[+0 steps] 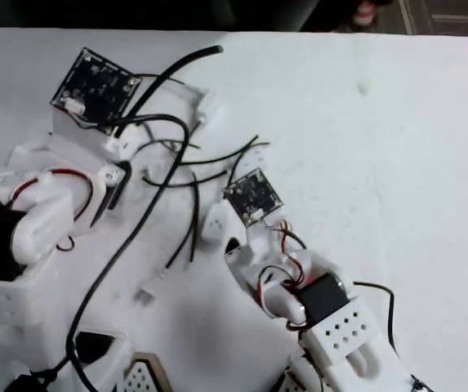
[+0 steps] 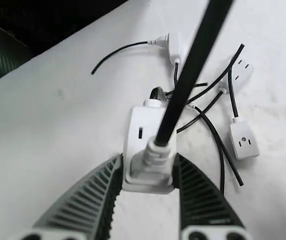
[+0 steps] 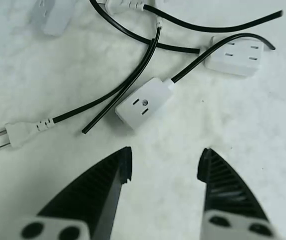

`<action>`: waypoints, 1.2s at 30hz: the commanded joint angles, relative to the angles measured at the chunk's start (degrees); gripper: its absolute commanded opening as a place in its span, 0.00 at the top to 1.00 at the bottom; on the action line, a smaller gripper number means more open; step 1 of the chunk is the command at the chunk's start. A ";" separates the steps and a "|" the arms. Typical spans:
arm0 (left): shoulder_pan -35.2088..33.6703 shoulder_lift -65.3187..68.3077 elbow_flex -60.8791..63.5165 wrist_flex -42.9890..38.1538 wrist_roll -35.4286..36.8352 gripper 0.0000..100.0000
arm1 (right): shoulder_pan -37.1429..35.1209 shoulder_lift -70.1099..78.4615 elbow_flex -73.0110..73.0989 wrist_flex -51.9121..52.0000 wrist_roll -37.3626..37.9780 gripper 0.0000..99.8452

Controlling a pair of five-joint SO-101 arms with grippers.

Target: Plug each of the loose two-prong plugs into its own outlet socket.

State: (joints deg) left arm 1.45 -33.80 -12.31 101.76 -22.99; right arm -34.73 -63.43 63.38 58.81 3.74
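My left gripper (image 2: pixel 147 172) is shut on a white socket block (image 2: pixel 139 131) held above the table. A two-prong plug (image 2: pixel 152 152) sits in the block, its thick black cord (image 2: pixel 192 65) rising toward the camera. My right gripper (image 3: pixel 165 160) hangs open above bare table. Just beyond its fingertips lies a white socket (image 3: pixel 143 102) on a black cord. A loose two-prong plug (image 3: pixel 12 135) lies off to one side. A flat double socket (image 3: pixel 233 55) rests farther off. In the high view the loose plug (image 1: pixel 148 287) lies between both arms.
Thin black cords (image 1: pixel 186 175) cross in a tangle at the table's middle. Another white plug (image 2: pixel 172 44) and two more sockets (image 2: pixel 243 141) (image 2: pixel 240 70) lie beyond the left gripper. The white table (image 1: pixel 397 122) stretches open to the right.
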 commanded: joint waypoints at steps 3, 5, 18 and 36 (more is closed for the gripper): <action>-2.59 -2.68 -3.34 0.00 -0.62 0.95 | 0.48 -1.10 -0.18 -1.01 -0.53 0.78; -2.77 -3.65 -4.22 0.18 -0.44 0.95 | 0.48 -1.10 -0.18 -1.01 -0.53 0.78; -7.78 3.74 6.86 -14.24 -0.70 0.95 | 0.48 -0.92 -0.18 -0.31 -0.62 0.78; -5.58 46.46 10.29 -56.88 -0.53 0.95 | 0.40 -1.01 -0.18 0.04 -0.62 0.78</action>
State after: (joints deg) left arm -5.93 9.89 -1.85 50.68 -22.99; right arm -34.73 -63.43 63.38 58.81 3.56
